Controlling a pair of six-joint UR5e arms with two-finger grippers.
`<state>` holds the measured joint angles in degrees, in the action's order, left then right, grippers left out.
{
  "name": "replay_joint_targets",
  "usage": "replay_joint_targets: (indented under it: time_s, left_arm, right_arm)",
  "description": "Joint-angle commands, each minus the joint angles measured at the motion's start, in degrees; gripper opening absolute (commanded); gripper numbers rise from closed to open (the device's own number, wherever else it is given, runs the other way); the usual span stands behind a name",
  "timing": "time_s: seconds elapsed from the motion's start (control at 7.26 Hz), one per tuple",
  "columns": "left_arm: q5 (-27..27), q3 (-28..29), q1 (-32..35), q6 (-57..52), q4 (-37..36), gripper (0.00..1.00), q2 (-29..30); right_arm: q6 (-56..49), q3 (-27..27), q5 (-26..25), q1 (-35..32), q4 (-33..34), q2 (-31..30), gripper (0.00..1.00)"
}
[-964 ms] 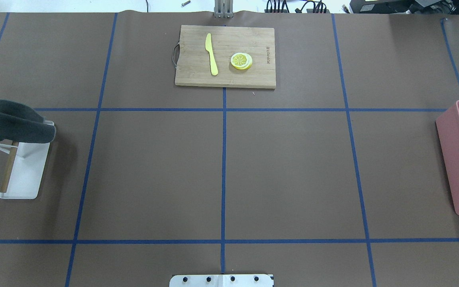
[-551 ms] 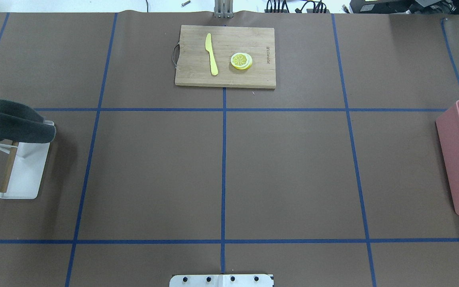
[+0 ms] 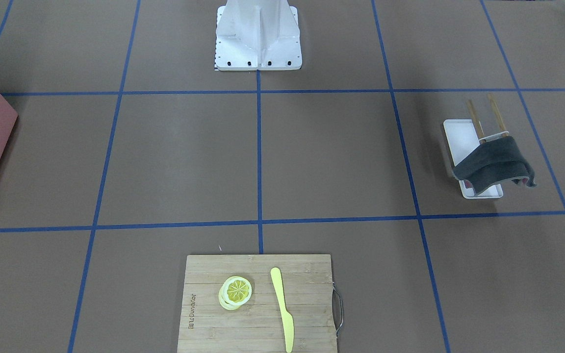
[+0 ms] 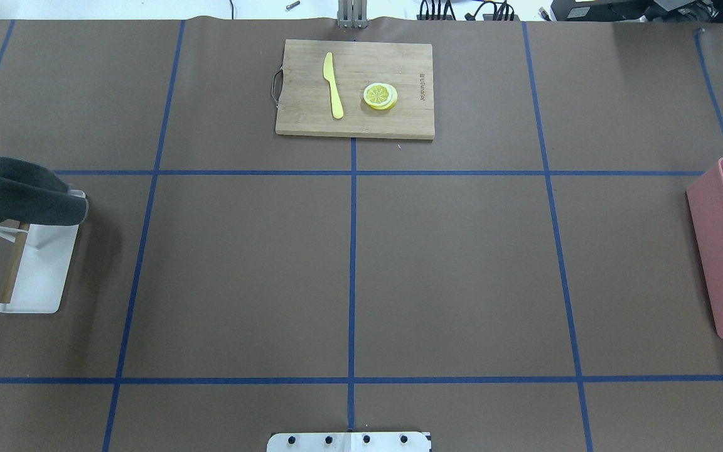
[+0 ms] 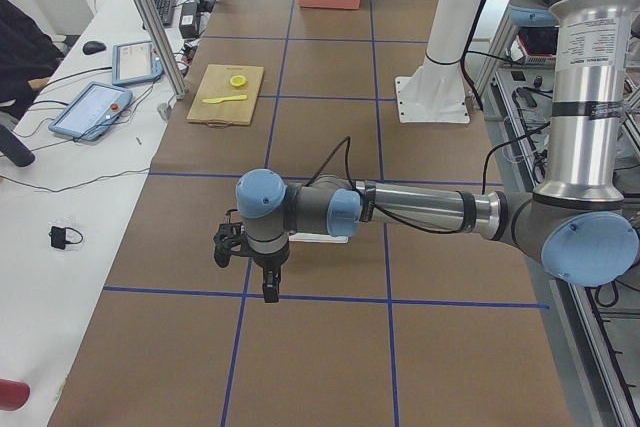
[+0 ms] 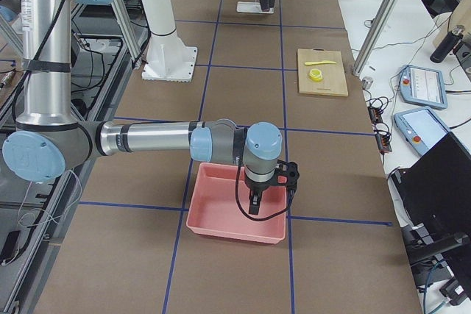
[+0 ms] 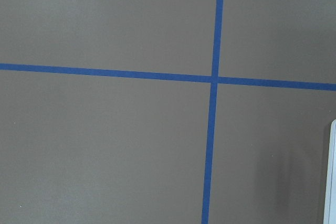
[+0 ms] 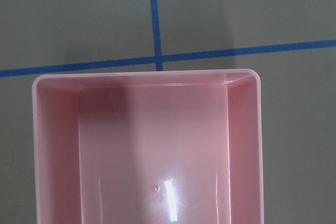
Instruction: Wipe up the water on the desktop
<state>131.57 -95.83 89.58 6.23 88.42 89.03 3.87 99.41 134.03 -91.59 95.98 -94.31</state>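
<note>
Base plate (image 4: 349,441) of the robot sits at the near edge of my overhead view, on the desktop (image 4: 462,270). That desktop is the matte brown sheet covering the whole table, cut into big rectangles by blue tape lines (image 4: 353,276).

Out at the table's left end, the left gripper (image 5: 268,292) hangs pointing down above a tape line on bare brown surface. I get it only from the side camera, so I cannot tell how its jaws stand. Its wrist camera looks straight down on a tape crossing, with a sliver of white edge (image 7: 333,171) at the frame's right border. Close by stands a white tray (image 4: 41,276) with two level wooden rods (image 4: 15,270), and a dark grey cloth (image 4: 22,198) is draped over their far ends.

At the opposite end, the right gripper (image 6: 254,207) hangs pointing down over the pink bin (image 4: 713,251). Only a side camera shows it too, so I cannot tell its jaws either. The right wrist camera shows the bin's glossy floor and a tape crossing just past its rim.

Farthest from the base, on the centre tape line, lies a bamboo cutting board (image 4: 302,113) with a metal handle (image 4: 275,86) on its left short side. A yellow knife (image 4: 333,85) and a stack of lemon slices (image 4: 380,96) lie on it, apart from each other. A burned-in brand mark (image 4: 422,86) runs along the board's right short edge, too small for me to read.
</note>
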Motion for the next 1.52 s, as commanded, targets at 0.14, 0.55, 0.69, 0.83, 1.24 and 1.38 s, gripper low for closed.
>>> replay_joint_targets:
  time_s: [0.14,0.55,0.69,0.83,1.24,1.38]
  left_arm:
    - [0.0,-0.7,0.0,0.0,0.0,0.98,0.9]
    - [0.3,-1.1,-0.1,0.6,0.1,0.98,0.6]
    - [1.4,-2.9,-0.3,0.8,0.1,0.98,2.5]
    - [1.7,-3.5,-0.4,0.8,0.2,0.98,3.4]
    - [10.6,-3.0,-3.2,18.3,2.7,0.98,7.1]
    - [11.7,-2.8,-7.4,26.5,8.6,0.98,7.1]
  right_arm:
    - [0.0,0.0,-0.3,0.1,-0.1,0.1,1.0]
    - [0.0,0.0,-0.1,0.1,-0.1,0.2,1.0]
    - [-0.6,0.3,0.4,0.1,-0.4,0.4,1.0]
    - [-0.8,0.1,-0.4,1.1,-0.5,1.2,1.0]
    - [-0.2,0.0,-0.5,1.9,-0.5,2.0,1.0]
    - [-0.4,-0.2,-0.1,2.0,-0.8,1.2,1.0]
